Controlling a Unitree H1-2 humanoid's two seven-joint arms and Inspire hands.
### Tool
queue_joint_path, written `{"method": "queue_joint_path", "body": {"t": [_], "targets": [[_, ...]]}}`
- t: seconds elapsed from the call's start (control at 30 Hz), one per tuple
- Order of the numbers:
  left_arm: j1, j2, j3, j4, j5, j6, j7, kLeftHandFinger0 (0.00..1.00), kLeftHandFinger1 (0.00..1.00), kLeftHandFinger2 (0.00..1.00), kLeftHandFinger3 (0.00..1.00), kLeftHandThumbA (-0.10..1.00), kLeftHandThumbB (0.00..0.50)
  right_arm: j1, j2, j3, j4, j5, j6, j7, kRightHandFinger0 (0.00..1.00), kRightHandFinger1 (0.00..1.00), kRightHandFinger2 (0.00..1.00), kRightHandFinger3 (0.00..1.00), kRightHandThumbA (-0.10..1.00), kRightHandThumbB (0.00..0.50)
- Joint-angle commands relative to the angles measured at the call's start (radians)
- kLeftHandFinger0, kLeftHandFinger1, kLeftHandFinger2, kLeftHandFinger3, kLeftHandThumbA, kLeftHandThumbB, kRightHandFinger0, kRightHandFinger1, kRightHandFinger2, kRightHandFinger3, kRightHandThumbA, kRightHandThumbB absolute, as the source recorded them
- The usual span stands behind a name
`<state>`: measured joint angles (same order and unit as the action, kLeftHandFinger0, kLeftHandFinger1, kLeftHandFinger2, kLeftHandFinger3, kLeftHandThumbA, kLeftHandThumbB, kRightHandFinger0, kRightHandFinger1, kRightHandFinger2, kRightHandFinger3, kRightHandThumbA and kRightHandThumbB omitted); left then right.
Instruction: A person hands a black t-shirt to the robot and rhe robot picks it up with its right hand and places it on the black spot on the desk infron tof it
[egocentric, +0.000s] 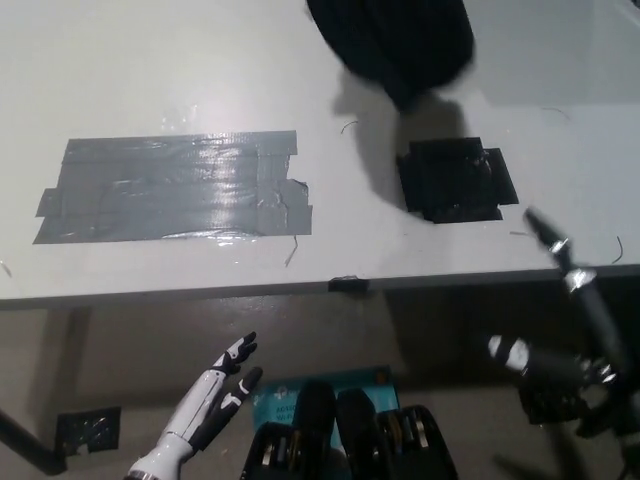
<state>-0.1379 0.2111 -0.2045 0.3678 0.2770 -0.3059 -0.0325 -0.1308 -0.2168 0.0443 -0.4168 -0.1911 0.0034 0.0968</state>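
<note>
A bunched black t-shirt (392, 45) hangs in the air above the table (150, 90), just beyond the black spot (455, 180), and a grey tape patch (175, 188) lies well to the left. The right hand (565, 320) reaches up at the right over the near table edge with fingers spread, holding nothing. The white left hand (215, 395) rests below the table at lower left, fingers apart.
</note>
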Motion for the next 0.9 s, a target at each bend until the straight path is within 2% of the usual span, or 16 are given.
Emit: {"method": "queue_joint_path", "body": {"t": [0.0, 0.03, 0.33, 0.5, 0.6, 0.67, 0.83, 0.87], "targets": [[0.007, -0.012, 0.024, -0.012, -0.053, -0.1, 0.007, 1.0, 1.0, 1.0, 1.0, 1.0, 0.5, -0.214, 0.002, -0.074, -0.149, -0.08, 0.105, -0.043, 1.0, 1.0, 1.0, 1.0, 0.99, 0.373], [0.008, -0.013, 0.024, -0.009, -0.054, -0.104, 0.007, 1.0, 1.0, 1.0, 1.0, 1.0, 0.5, -0.238, 0.005, -0.075, -0.132, -0.097, 0.113, -0.044, 1.0, 1.0, 1.0, 1.0, 1.0, 0.391], [0.004, -0.019, 0.03, -0.006, -0.052, -0.114, 0.003, 1.0, 1.0, 1.0, 1.0, 1.0, 0.5, -0.448, 0.045, -0.056, 0.087, -0.147, 0.206, -0.048, 1.0, 1.0, 1.0, 1.0, 1.0, 0.397], [0.0, -0.017, 0.032, -0.003, -0.053, -0.121, -0.006, 1.0, 1.0, 1.0, 1.0, 1.0, 0.5, -0.576, 0.035, -0.044, 0.279, -0.184, 0.227, -0.063, 1.0, 1.0, 1.0, 1.0, 1.0, 0.468], [-0.005, -0.018, 0.035, 0.0, -0.055, -0.115, -0.009, 1.0, 1.0, 1.0, 1.0, 1.0, 0.5, -0.626, 0.025, -0.042, 0.365, -0.161, 0.232, -0.041, 1.0, 1.0, 1.0, 1.0, 0.99, 0.465], [-0.008, -0.018, 0.036, -0.002, -0.057, -0.112, -0.011, 1.0, 1.0, 1.0, 1.0, 1.0, 0.5, -0.655, 0.023, -0.03, 0.414, -0.162, 0.263, -0.024, 1.0, 1.0, 1.0, 1.0, 1.0, 0.499], [-0.009, -0.016, 0.034, -0.011, -0.04, -0.091, -0.011, 1.0, 1.0, 1.0, 1.0, 1.0, 0.5, -0.721, 0.009, 0.019, 0.541, -0.204, 0.292, -0.021, 1.0, 1.0, 1.0, 1.0, 1.0, 0.5], [-0.009, -0.016, 0.033, -0.013, -0.04, -0.088, -0.012, 1.0, 1.0, 1.0, 1.0, 1.0, 0.5, -0.744, 0.003, 0.029, 0.593, -0.204, 0.283, -0.021, 1.0, 1.0, 1.0, 1.0, 0.97, 0.5]]}}
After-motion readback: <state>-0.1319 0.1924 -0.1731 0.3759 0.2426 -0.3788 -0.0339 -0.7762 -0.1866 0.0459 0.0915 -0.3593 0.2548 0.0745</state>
